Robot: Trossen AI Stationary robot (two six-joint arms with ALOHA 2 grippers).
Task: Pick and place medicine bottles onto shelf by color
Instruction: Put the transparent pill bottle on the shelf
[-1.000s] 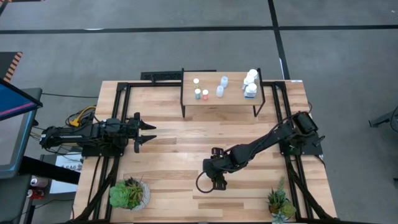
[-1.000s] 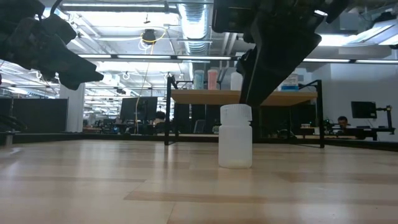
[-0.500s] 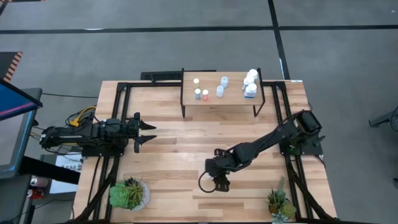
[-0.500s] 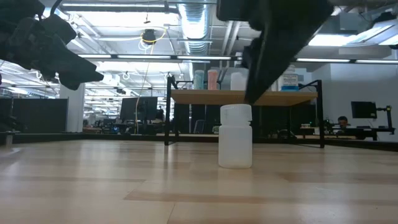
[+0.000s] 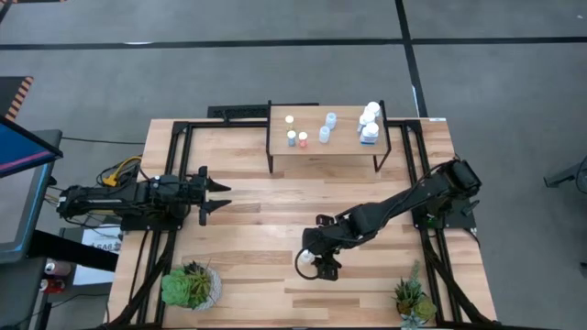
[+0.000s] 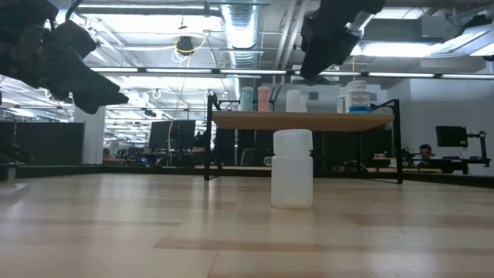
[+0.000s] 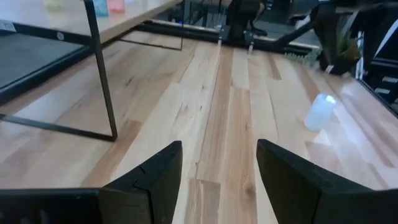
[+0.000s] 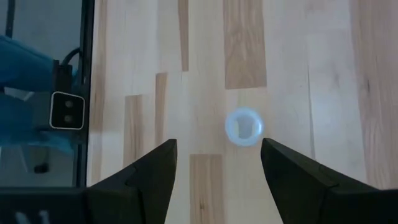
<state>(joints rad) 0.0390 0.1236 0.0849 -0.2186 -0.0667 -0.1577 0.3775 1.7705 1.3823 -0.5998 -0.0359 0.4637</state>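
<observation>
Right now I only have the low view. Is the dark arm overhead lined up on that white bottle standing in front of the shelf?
Observer: That's the right gripper. Its wrist camera looks straight down on the white bottle, whose cap shows just beyond the fingertips, not between them.
Operator: Are its fingers open?
Observer: Yes, open, with a gap wider than the cap.
Operator: Where does this bottle belong?
Observer: From above, the other white bottles are near the middle and at the right end of the shelf.
</observation>
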